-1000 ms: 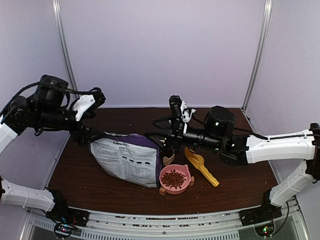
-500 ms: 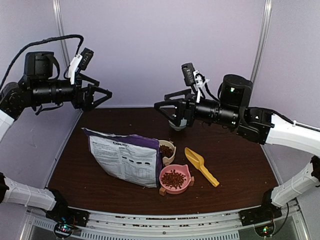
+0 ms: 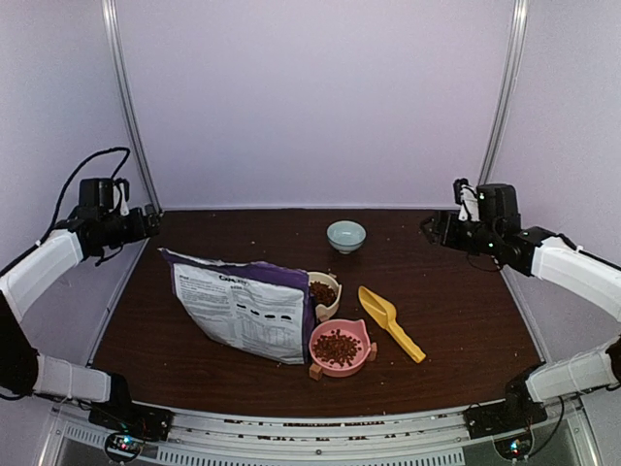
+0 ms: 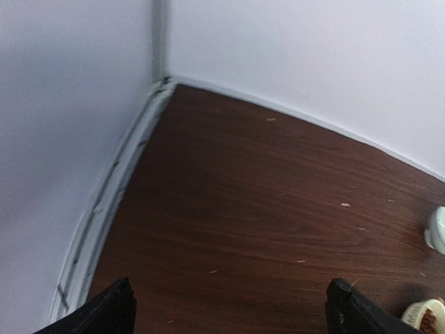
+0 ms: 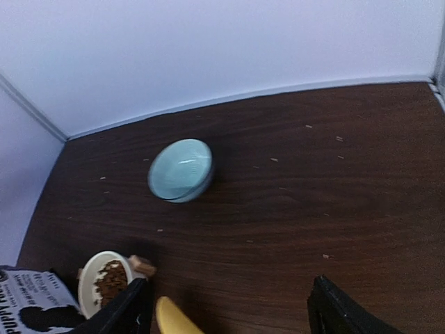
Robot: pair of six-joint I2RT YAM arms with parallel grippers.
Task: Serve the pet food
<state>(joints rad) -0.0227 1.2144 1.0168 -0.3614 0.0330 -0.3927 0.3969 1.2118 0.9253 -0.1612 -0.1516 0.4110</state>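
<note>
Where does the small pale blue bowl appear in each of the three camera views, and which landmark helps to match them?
Top external: the pale blue bowl stands near the picture's centre.
Left wrist: only a sliver of it shows at the right edge, below the middle.
Right wrist: it lies left of centre, around mid-height.
Shared landmark: the cream bowl holding kibble, below the blue bowl in every view.

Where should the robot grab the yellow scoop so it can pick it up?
Grab the yellow scoop by its handle, the thin end pointing toward the near right. It lies flat on the table, so coming straight down and pinching across the narrow handle looks best. That end sits clear of the pink bowl, and the right gripper seems nearer.
</note>
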